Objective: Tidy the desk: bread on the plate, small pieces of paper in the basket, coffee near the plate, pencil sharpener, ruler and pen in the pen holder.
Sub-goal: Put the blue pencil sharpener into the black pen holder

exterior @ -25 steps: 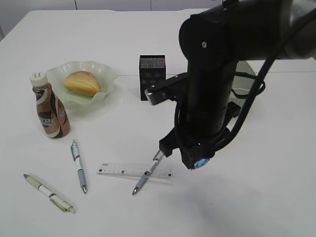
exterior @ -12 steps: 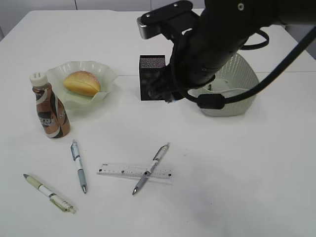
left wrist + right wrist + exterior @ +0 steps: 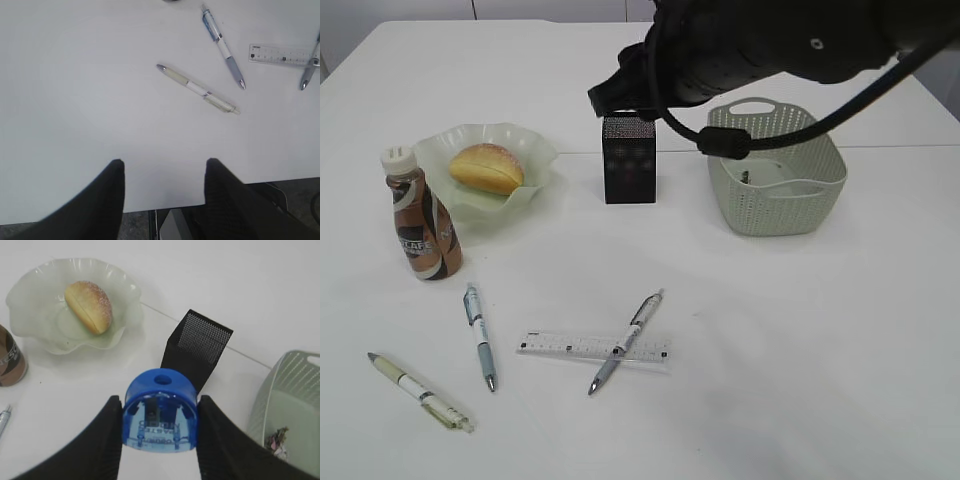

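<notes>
Desk [image 3: 800, 350] plain white; pale wall panels behind.

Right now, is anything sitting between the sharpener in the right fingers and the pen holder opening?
Nothing visible. The blue pencil sharpener is held between the right fingers, and in the right wrist view the pen holder stands just beyond it with its open top unobstructed. The bread and plate lie off to one side.

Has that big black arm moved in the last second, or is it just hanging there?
Yes. In the exterior view the right arm has risen from over the ruler and swung back above the pen holder.
</notes>
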